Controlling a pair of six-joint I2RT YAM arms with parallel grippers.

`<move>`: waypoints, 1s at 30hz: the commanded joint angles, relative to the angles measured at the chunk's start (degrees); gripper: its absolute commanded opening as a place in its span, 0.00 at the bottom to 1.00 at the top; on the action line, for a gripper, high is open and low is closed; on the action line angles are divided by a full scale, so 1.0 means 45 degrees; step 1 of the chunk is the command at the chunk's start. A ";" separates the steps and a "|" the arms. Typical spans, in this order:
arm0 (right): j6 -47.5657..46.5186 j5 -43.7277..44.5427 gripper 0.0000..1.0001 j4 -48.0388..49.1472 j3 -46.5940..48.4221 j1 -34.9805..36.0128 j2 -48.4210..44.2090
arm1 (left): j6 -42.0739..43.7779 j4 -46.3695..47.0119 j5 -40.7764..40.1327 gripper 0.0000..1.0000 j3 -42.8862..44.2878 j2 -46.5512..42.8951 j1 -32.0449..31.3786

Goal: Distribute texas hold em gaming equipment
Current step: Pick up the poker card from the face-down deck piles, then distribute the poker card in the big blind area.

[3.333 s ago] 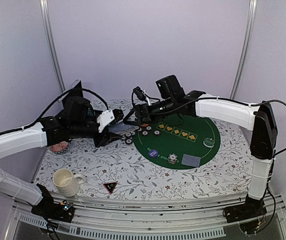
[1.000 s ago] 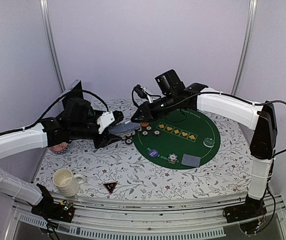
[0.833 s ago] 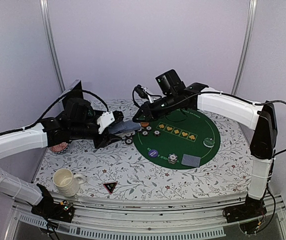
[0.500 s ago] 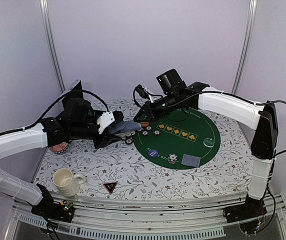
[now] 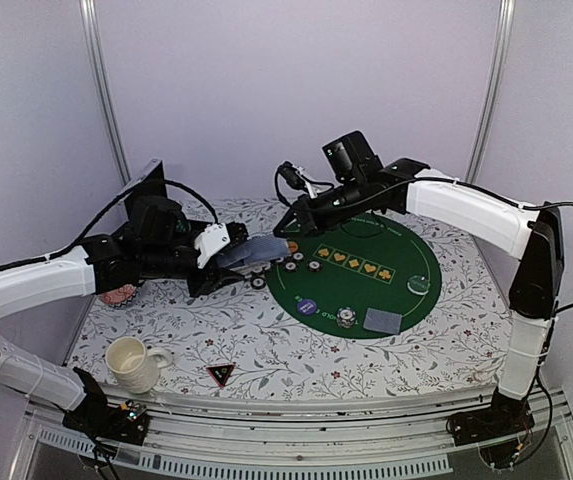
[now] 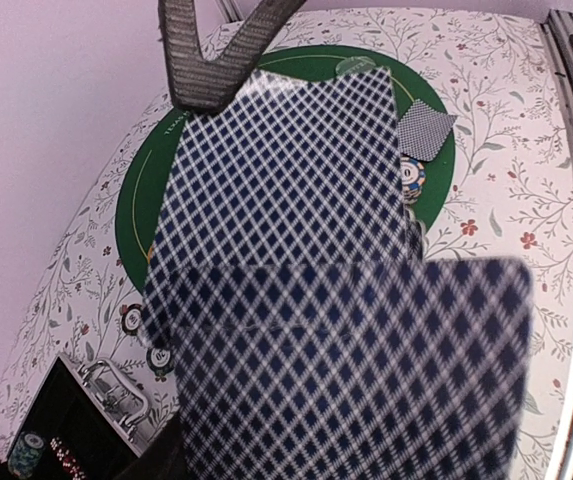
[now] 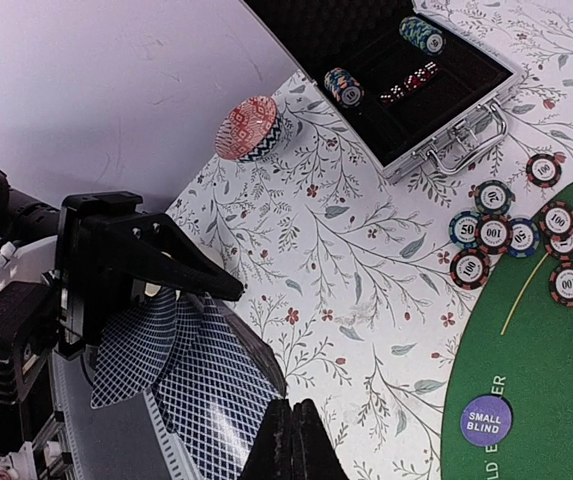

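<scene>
Right gripper (image 7: pixel 288 430): clamped tight on the far edge of the top card (image 6: pixel 286 170).
Left gripper (image 5: pixel 224 250): jaws part-way apart, gripping the card stack (image 6: pixel 356 370).
Cards: held aloft between both arms, beside the green mat (image 5: pixel 366 300).
Poker chips (image 7: pixel 494 238): lying at the mat's edge.
</scene>
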 commanded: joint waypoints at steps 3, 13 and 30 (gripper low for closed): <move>-0.0133 0.0092 0.02 -0.0271 -0.0456 -0.0321 -0.1081 | 0.0107 0.0297 0.0120 0.44 0.0015 -0.0035 0.0038; -0.0044 0.0159 0.01 -0.0271 -0.0587 -0.0490 -0.1372 | 0.0112 0.0297 0.0120 0.44 0.0034 -0.0035 0.0038; 0.0042 0.0496 0.01 -0.0266 -0.1081 -0.0923 -0.2057 | 0.0108 0.0273 0.0101 0.44 0.0033 -0.0055 0.0038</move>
